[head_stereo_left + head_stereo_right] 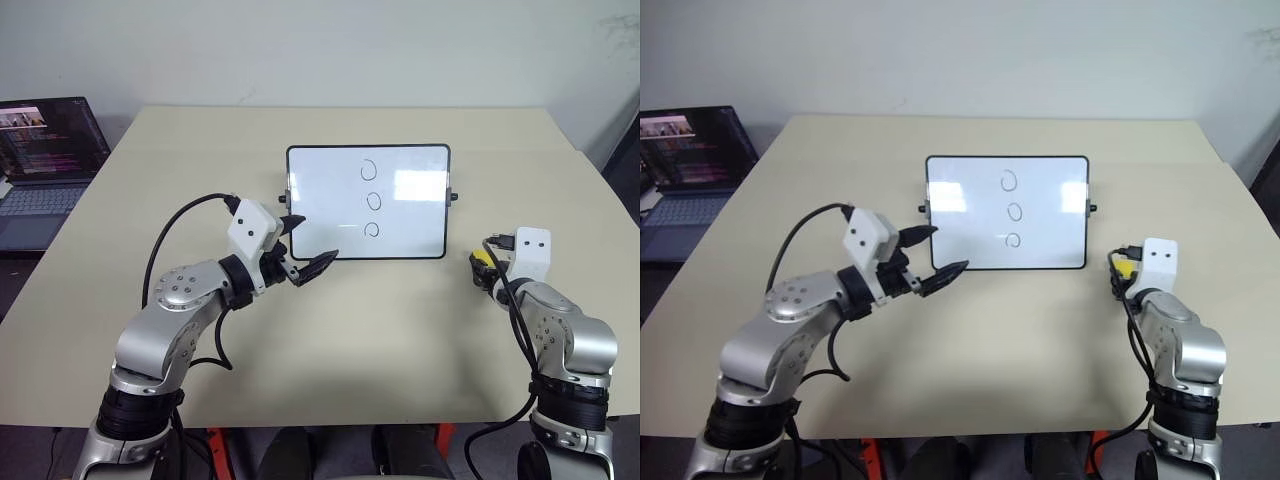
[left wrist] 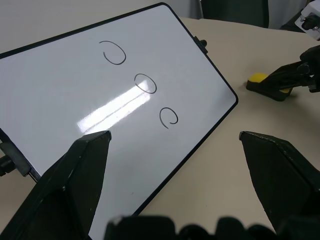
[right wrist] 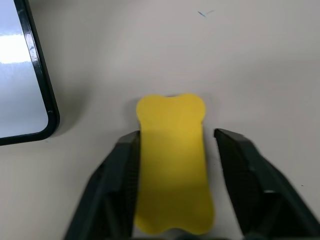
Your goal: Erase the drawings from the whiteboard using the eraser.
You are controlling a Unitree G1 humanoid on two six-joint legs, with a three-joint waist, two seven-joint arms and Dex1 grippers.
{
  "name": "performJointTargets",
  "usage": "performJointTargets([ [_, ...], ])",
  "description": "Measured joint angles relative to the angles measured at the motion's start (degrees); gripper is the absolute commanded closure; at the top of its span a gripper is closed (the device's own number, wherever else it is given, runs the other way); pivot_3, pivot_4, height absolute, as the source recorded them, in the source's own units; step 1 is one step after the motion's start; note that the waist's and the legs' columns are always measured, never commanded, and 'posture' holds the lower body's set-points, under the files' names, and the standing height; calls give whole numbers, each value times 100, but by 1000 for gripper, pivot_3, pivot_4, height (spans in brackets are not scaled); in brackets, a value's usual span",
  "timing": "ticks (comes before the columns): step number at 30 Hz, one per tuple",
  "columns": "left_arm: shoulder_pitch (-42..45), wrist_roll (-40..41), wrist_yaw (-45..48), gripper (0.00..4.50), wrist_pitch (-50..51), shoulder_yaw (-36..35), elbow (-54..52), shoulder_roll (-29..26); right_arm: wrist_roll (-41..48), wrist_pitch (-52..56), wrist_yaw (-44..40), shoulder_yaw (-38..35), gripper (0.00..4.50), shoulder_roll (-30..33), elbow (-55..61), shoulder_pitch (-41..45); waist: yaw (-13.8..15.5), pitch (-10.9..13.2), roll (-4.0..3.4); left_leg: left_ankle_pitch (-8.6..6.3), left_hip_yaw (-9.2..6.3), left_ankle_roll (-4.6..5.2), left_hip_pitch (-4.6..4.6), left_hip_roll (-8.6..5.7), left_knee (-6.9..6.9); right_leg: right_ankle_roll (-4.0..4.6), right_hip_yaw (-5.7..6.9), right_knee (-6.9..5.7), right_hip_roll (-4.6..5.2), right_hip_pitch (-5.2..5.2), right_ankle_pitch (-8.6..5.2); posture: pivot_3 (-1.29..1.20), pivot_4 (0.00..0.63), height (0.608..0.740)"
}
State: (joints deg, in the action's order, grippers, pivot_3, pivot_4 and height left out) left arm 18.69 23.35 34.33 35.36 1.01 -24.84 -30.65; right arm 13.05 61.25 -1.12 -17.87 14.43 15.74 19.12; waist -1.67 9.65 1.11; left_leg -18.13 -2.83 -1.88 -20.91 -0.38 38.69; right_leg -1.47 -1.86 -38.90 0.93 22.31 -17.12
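Yellow eraser (image 3: 172, 165) lies flat on the counter (image 1: 380, 330) beside the whiteboard (image 1: 330, 215), apparently light and firm; right end effector (image 3: 175, 187) straddles its long sides, one finger touching, not yet clamped.

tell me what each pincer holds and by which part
Nothing held yet. Right pincer straddles the small yellow block eraser across its long sides, a gap at one finger. Left pincer open, empty.
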Motion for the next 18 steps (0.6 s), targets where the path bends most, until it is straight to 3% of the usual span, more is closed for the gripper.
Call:
performJointTargets([
  [18, 84, -88, 9, 0, 0, -23, 46, 0, -3, -11, 0, -59, 3398, -30, -9, 10, 0, 0, 0, 0, 0, 0, 0, 0, 0, 0, 0, 0, 0, 0, 0, 0, 150, 740],
])
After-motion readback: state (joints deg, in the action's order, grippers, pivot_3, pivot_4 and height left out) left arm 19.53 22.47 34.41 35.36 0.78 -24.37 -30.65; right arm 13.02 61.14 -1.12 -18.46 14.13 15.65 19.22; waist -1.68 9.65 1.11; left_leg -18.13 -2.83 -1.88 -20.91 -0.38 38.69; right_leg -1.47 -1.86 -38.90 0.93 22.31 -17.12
